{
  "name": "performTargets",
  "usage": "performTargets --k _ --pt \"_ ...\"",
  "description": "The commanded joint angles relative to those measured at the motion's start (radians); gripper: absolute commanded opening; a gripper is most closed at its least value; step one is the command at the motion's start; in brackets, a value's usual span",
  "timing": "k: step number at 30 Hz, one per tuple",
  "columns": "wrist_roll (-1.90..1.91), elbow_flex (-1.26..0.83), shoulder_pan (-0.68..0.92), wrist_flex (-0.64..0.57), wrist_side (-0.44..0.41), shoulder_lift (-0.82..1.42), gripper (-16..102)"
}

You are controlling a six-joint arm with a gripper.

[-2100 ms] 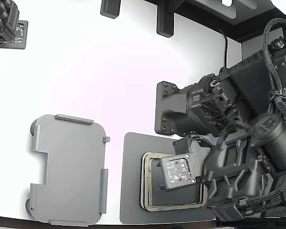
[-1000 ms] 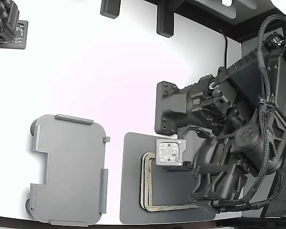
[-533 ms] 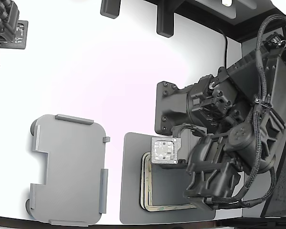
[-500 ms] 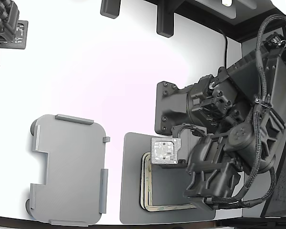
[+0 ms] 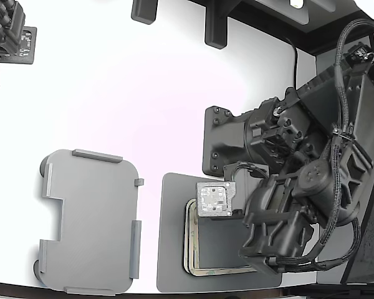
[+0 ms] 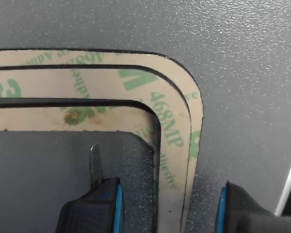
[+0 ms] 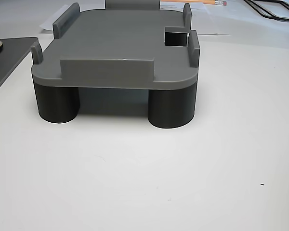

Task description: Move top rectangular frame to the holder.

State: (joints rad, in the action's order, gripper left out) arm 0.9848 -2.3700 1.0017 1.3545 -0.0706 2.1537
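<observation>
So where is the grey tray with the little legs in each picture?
Exterior view: the holder sits low on the exterior view's left, nothing on it.
Wrist view: not in it.
Other view: the holder fills the upper middle, standing on round feet.
Shared landmark: the dark grey mat beside the holder, at the other view's left edge.

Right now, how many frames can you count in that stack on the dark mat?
3 frame edges show in the wrist view, fanned at one corner: outermost, middle, innermost. All lie on the dark mat. More may be hidden underneath.
</observation>
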Motion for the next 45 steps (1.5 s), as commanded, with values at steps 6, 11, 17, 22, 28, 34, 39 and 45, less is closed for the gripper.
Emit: performTargets --k 6,11,17,22,28,34,39,45 --pt "-0.021 0.003 -0.037 -0.003 0.008 0.029 59" --pt "-0.026 -0.005 -0.04 -0.003 0.008 0.035 55" --pt "-0.028 -0.014 -0.04 -0.003 0.009 0.041 51" --pt "-0.028 -0.021 -0.041 -0.006 0.009 0.046 46" --pt "-0.029 -0.035 -0.041 -0.015 0.011 0.051 43" --pt "-0.029 -0.02 -0.043 -0.002 0.008 0.044 24" --pt "-0.02 -0.008 -0.049 0.009 0.006 0.043 -1" --pt "-0.009 0.114 -0.06 0.094 -0.009 0.025 -10"
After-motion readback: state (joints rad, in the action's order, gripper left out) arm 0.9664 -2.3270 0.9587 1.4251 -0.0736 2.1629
